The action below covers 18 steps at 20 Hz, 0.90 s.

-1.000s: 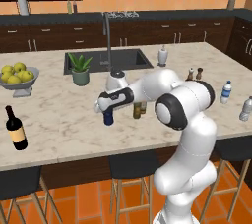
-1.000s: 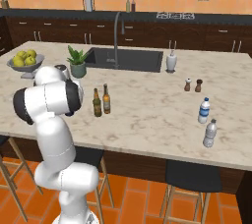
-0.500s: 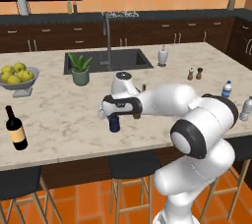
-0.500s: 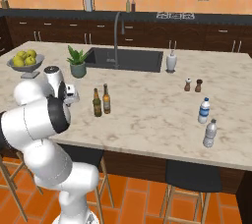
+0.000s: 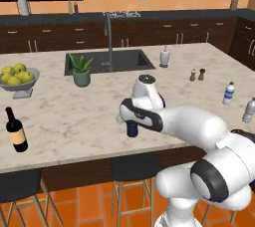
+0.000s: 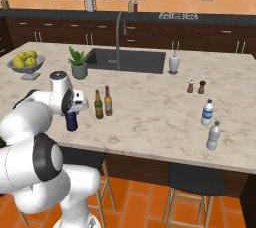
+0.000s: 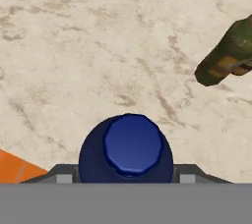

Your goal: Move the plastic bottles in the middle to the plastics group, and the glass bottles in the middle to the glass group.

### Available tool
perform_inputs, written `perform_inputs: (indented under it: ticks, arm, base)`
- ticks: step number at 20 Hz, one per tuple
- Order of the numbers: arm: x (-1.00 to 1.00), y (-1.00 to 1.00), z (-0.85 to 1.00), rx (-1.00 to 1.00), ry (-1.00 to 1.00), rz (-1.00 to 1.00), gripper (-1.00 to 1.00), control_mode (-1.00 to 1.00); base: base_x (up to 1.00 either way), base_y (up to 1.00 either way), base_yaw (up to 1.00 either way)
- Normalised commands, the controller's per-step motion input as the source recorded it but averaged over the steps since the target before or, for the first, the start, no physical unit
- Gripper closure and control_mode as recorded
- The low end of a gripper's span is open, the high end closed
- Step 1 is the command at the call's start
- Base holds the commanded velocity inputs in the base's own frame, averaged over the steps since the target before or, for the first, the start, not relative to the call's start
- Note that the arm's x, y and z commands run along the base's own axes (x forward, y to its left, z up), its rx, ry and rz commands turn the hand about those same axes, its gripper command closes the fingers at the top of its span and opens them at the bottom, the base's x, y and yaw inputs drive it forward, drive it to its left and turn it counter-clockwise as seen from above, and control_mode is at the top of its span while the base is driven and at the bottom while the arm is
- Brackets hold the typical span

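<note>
Labels are too small to read: the slim olive green glass bottle (image 6: pixel 99 104) shows only a yellow patch, the slim brown glass bottle (image 6: pixel 108 101) an orange one, the clear plastic water bottle (image 6: pixel 207 112) a blue band, the large dark wine bottle (image 5: pixel 17 130) a tan one. The hand (image 5: pixel 130 121) grips the squat dark blue plastic bottle (image 6: pixel 72 121) near the marble tabletop's (image 5: pixel 74 116) front edge, just left of the two slim bottles. From above, fingertips (image 7: pixel 64 175) flank its blue cap.
</note>
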Motion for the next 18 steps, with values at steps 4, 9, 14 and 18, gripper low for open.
perform_inputs:
  ticks: [4,9,14,18]
  arm:
    - [-0.25,-0.78,0.18,0.00,0.00,-0.06,1.00,-1.00]
    - [-0.07,-0.90,0.26,0.00,0.01,-0.07,1.00,-1.00]
    - [0.00,-0.98,0.29,0.00,0.06,-0.08,1.00,-1.00]
    - [0.00,-1.00,0.25,0.00,0.10,-0.11,1.00,-1.00]
  base:
    - [0.00,0.00,0.00]
    - [0.00,0.00,0.00]
    - [0.00,0.00,0.00]
    - [0.00,0.00,0.00]
